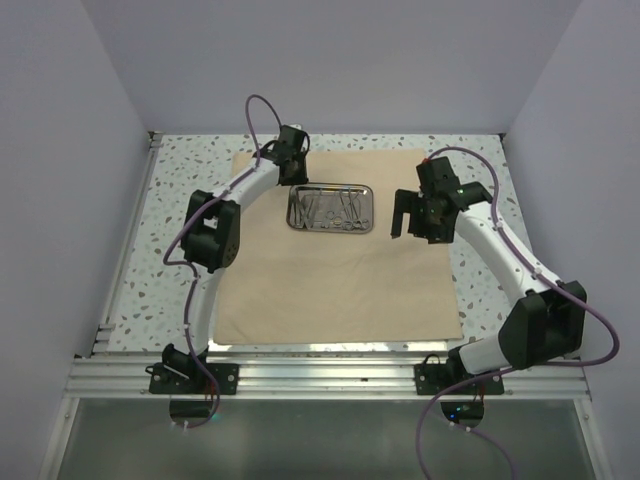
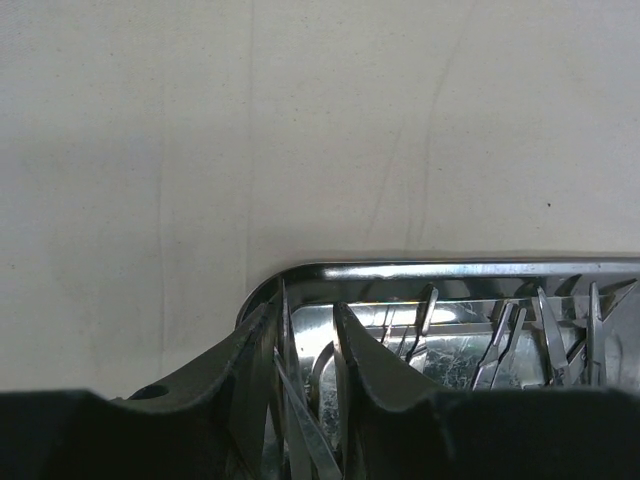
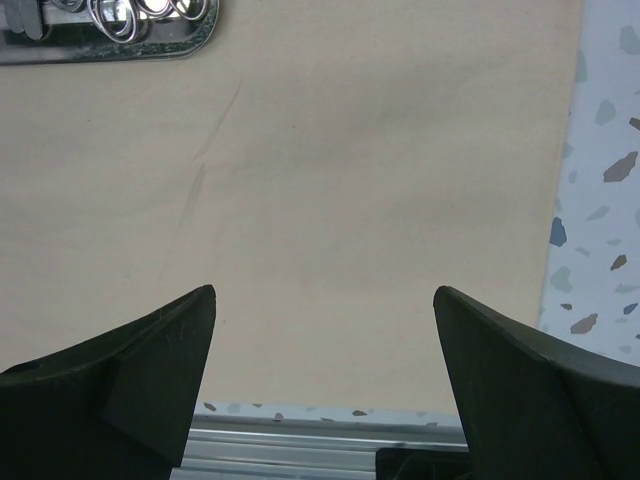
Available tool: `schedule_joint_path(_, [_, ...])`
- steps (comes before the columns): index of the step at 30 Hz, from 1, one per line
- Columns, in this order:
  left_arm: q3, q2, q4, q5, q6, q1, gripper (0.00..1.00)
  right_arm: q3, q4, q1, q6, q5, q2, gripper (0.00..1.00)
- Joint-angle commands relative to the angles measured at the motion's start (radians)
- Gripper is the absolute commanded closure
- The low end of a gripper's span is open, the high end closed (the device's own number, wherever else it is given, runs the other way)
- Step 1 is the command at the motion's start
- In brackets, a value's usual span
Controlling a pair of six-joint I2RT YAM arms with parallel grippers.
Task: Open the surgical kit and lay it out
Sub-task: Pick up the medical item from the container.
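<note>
Cloth wrap [image 1: 330,290]: beige, opened out flat on the tabletop [image 1: 180,190], faint creases across it, near edge just short of the metal rail [image 1: 320,372].
Tray [image 1: 372,208]: shiny steel, rectangular with rounded corners, lying on the far middle of the cloth, long side running left to right.
Instruments [image 1: 330,208]: several slim steel pieces bunched inside the tray, overlapping; ring handles visible in the right wrist view [image 3: 130,15]; exact kinds too small to tell.
Left jaws: low over the left end of the tray, just above its far rounded corner [image 2: 262,295]; narrow gap, with a thin steel strip [image 2: 300,430] lying between the two fingers [image 2: 365,365]; clamped on it or merely around it, cannot tell.
Left arm [image 1: 215,235]: arched over the left side of the cloth, reaching to the tray's far left corner.
Right jaws: spread wide, holding nothing, above bare cloth to the right of the tray and apart from it.
Right arm [image 1: 500,240]: over the right edge of the cloth and the speckled tabletop [image 3: 600,200] beside it.
</note>
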Motion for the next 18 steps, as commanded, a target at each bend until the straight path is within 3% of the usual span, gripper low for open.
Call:
schedule_joint_path(1, [0.026, 0.027, -0.004, -0.014, 0.017, 0.003, 0.67, 0.035, -0.011, 0.006, -0.026, 0.011, 0.009, 0.06])
schedule_joint_path(6, [0.025, 0.048, -0.010, -0.012, 0.021, 0.002, 0.68, 0.038, -0.008, 0.004, -0.028, 0.016, 0.026, 0.06])
schedule_joint_path(10, [0.030, 0.059, -0.008, -0.007, 0.023, 0.002, 0.75, 0.038, -0.005, 0.004, -0.029, 0.016, 0.035, 0.06])
schedule_joint_path(13, [0.036, 0.062, -0.005, -0.013, 0.027, 0.003, 0.89, 0.038, 0.000, 0.004, -0.032, 0.016, 0.043, 0.06])
schedule_joint_path(14, [0.040, 0.062, -0.007, -0.020, 0.027, 0.003, 1.00, 0.038, 0.001, 0.004, -0.034, 0.014, 0.043, 0.06])
schedule_joint_path(18, [0.091, 0.050, -0.011, -0.044, 0.040, 0.002, 1.00, 0.038, 0.008, 0.004, -0.037, 0.014, 0.049, 0.06])
